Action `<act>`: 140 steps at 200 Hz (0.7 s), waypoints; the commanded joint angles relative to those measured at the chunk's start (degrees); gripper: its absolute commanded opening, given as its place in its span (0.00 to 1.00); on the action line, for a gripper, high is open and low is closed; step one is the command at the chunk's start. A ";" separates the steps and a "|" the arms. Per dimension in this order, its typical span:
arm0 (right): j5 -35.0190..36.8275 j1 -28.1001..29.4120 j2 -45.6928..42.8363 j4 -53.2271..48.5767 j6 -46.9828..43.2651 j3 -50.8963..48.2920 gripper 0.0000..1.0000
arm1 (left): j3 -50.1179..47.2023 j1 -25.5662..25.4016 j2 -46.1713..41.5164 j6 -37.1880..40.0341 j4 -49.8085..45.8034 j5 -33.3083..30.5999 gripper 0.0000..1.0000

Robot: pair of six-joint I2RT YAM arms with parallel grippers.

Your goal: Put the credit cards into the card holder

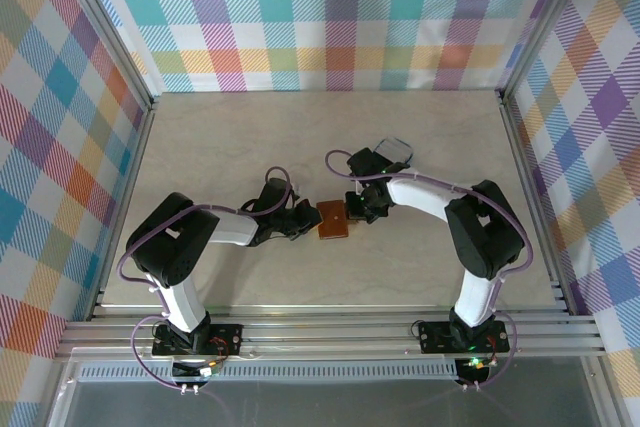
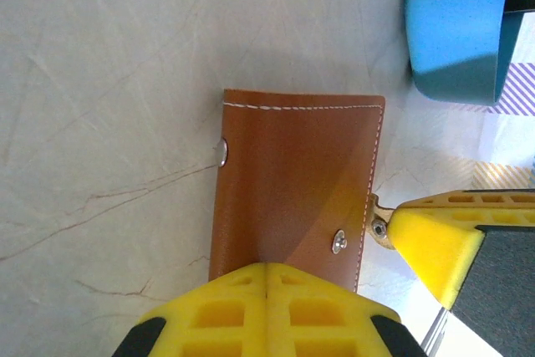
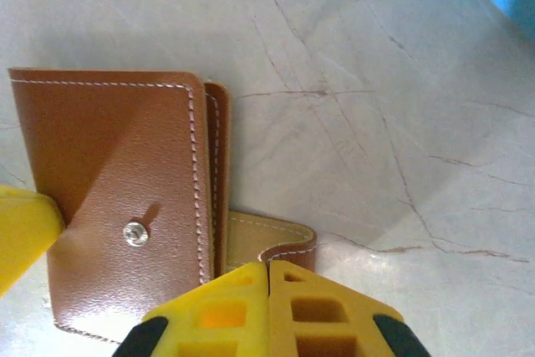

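1. The left claw [image 2: 266, 290] is seen with its fingers pressed together, with no gap between them. They are set on the near edge of the card holder [image 2: 297, 173], which lies flat on the table [image 2: 100, 81] and reaches forward from the fingertips. Whether the leather is pinched or only pressed down cannot be told.
2. The right claw [image 3: 267, 294] is also pressed together. The snap tab [image 3: 272, 240] passes directly under its fingertips, and the body of the card holder lies ahead and to the left of them. Whether the tab is really caught cannot be told.
3. The card holder is folded shut between the two claws, which meet it from opposite sides. A blue tray [image 2: 456, 31] is found ahead and to the right of the left claw, apart from the holder.
4. If the tab is not truly caught, it is judged that the right claw can slip off when a pull is made. The flap would then not be opened, and the credit cards could not be put in.
5. If the holder is only pressed by the left claw, it may be dragged over the smooth table instead of being opened.
6. The claws are very near each other, so a collision is possible if either one is moved carelessly.
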 commanded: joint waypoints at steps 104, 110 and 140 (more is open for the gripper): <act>-2.84 -1.14 -3.11 3.80 -4.36 -9.31 0.00 | 9.96 -0.27 -11.80 10.37 -30.07 -5.46 0.38; -2.77 -1.14 -3.03 4.16 -4.37 -9.54 0.00 | 10.60 -0.37 -11.76 11.03 -31.34 -5.66 0.40; -2.45 -1.32 -3.15 5.20 -4.05 -10.90 0.00 | 13.63 -1.42 -11.18 14.01 -37.13 -8.05 0.52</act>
